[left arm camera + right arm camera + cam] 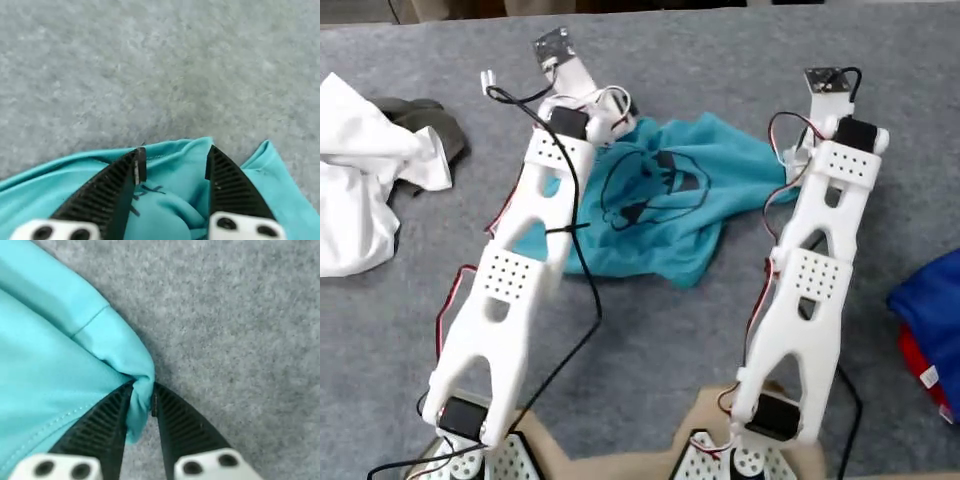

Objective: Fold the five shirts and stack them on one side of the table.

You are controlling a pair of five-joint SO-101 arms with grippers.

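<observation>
A teal shirt with a dark print lies crumpled in the middle of the grey table. My left gripper is at the shirt's far left edge. In the left wrist view it is open, its black fingers straddling a bunched fold of the teal shirt close to the hem. My right gripper is at the shirt's right edge. In the right wrist view it is shut on a folded corner of the teal shirt, with the cloth pinched between the fingers.
A white shirt lies heaped at the left edge, partly over a dark olive one. A blue shirt sits on a red one at the right edge. Bare grey cloth lies beyond the teal shirt and in front of it.
</observation>
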